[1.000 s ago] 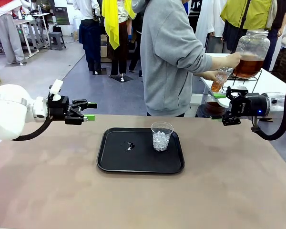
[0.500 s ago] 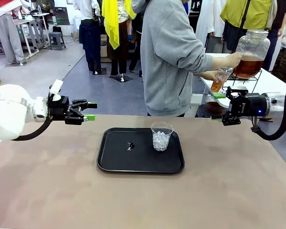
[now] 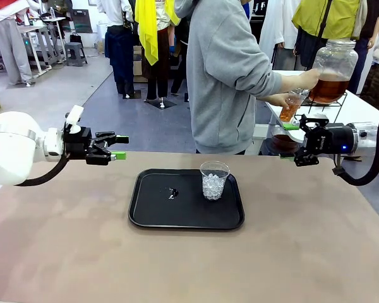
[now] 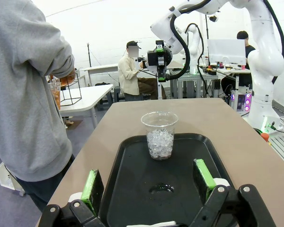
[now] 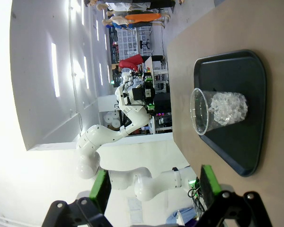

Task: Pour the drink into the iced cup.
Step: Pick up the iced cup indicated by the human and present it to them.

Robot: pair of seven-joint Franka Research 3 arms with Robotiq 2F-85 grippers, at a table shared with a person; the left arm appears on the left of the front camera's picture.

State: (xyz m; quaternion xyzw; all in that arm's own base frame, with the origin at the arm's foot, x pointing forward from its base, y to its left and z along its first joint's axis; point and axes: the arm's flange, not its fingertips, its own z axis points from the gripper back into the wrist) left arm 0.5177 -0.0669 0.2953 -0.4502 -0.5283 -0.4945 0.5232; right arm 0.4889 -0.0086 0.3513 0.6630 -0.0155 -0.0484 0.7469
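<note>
Front view of the shared table. A black tray (image 3: 177, 218) lies at the table's centre, and the iced cup (image 3: 214, 180), a clear plastic tumbler about half full of ice, stands upright on the tray toward its 2 o'clock corner. A small dark wet spot (image 3: 172, 192) marks the tray floor at 9 o'clock from the cup, apart from it. The left gripper (image 3: 120, 147) hangs above the table at 10 o'clock from the tray, fingers level and pointing toward the middle, jaws spread wide with nothing between the green pads. The right gripper (image 3: 288, 141) hangs at 2 o'clock from the tray, likewise spread wide and empty. Both are well apart from the cup. The drink (image 3: 328, 88), a translucent amber liquid, sits off the table at 2 o'clock, in a large glass jar (image 3: 335, 53) on a wire stand on a white side table (image 3: 360, 110). A person in a grey top (image 3: 227, 76) stands at 12 o'clock, one hand (image 3: 307, 79) at the jar's side, the other hand (image 3: 276, 100) holding a small clear cup (image 3: 292, 106), partly filled with the same amber liquid, just beside the jar's base.
</note>
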